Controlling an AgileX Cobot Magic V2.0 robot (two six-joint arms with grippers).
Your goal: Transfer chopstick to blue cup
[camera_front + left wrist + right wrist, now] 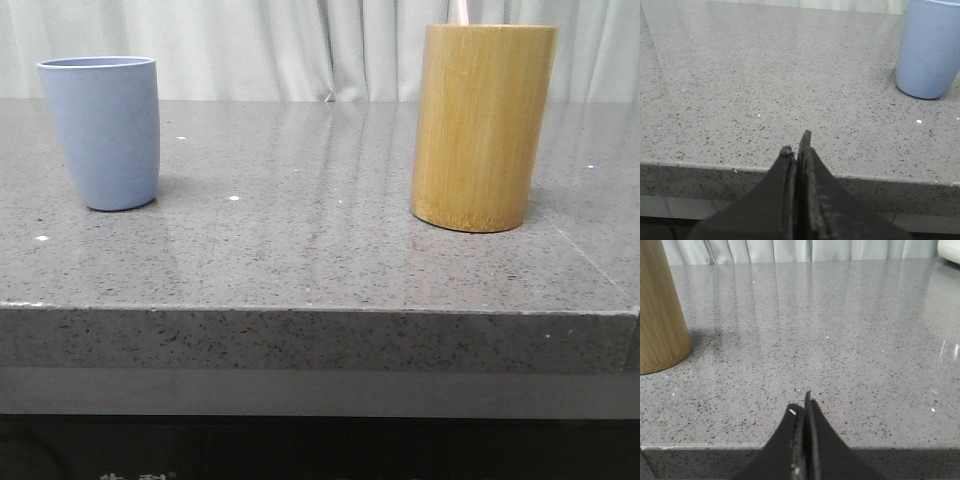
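Blue cup: upright on grey speckled table, left side in front view; open mouth up, interior not visible; nothing touching it. Also seen in left wrist view, partly cut off by frame edge, resting on the tabletop well ahead of the fingertips.

Chopstick: pale tip poking up out of bamboo cylinder, near the rear of its rim; rest hidden inside the cylinder, upper end cut off by frame edge. Not in the blue cup.

Bamboo cylinder: upright, right side of table in front view, well apart from blue cup; taller and wider than the cup. Lower wall also seen in right wrist view, standing on the table, shadow falling beside it.

Left gripper: fingers pressed together, no gap, nothing between them; at the near table edge, apart from the cup.

Right gripper: fingers clenched flat against each other, grasping nothing; at the near table edge, apart from the bamboo cylinder.

Table: grey stone-look top with fine dark flecks and a few white specks, thick front edge.

Backdrop: pale curtain behind the table.
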